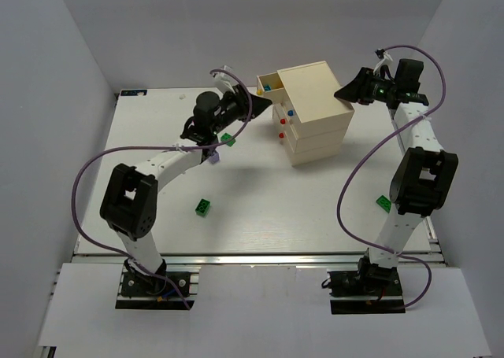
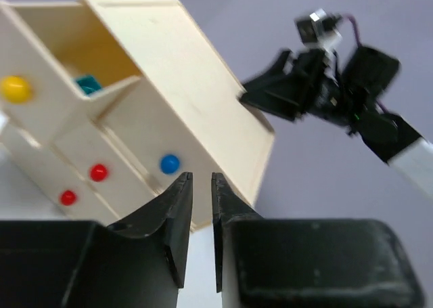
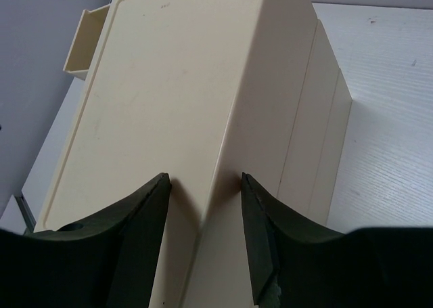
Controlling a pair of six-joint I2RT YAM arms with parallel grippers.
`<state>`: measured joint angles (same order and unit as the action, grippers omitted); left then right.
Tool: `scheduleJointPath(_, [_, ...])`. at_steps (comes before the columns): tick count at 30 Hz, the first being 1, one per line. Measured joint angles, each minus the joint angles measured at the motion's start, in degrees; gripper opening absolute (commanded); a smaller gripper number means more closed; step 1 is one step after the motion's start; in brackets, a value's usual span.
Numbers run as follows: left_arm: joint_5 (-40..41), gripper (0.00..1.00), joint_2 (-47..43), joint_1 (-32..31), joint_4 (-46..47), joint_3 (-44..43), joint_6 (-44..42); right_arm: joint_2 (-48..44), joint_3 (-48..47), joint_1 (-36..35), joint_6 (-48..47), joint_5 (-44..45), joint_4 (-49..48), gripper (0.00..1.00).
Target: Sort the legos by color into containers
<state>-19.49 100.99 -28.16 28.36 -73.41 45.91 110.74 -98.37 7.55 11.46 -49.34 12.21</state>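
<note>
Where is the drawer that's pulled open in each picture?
Top external: open drawer sticks out of the chest's top tier, upper middle, toward the left gripper.
Left wrist: open drawer upper left, yellow knob on its front.
Right wrist: its corner pokes out at upper left.
Shared landmark: the chest's flat top.

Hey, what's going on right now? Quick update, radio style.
Left gripper nearly closed, empty. Right gripper open behind chest. Top drawer open. Green legos loose on table.
</note>
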Motion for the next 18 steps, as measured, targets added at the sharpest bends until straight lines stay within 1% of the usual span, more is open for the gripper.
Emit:
scheduleJointPath(3, [5.01, 0.43, -0.15, 1.27, -2.43, -0.24, -0.39, 0.00, 0.28, 0.00, 0.07, -0.15, -0.11, 0.53])
scheduleJointPath(5, [8.11, 0.51, 0.70, 2.25, -4.46, -0.55, -0.26, 0.00, 0.31, 0.00, 0.11, -0.17, -0.17, 0.53])
scheduleJointPath(9, [13.81, 0.59, 3.80, 4.04, -9.66, -2.80, 0.31, 0.00, 0.31, 0.00, 0.09, -0.20, -0.17, 0.53])
scheduleJointPath(10, [14.62, 0.63, 4.94, 4.48, -10.73, -4.13, 0.39, 0.00, 0.31, 0.00, 0.09, -0.20, -0.17, 0.53])
scheduleJointPath(13, [15.23, 0.65, 9.14, 5.64, -12.94, -9.49, 1.18, 0.00, 0.31, 0.00, 0.07, -0.22, -0.17, 0.53])
scheduleJointPath(18, [13.84, 0.64, 15.30, 6.58, -13.84, -16.35, 3.37, 0.00, 0.31, 0.00, 0.04, -0.24, -0.17, 0.53])
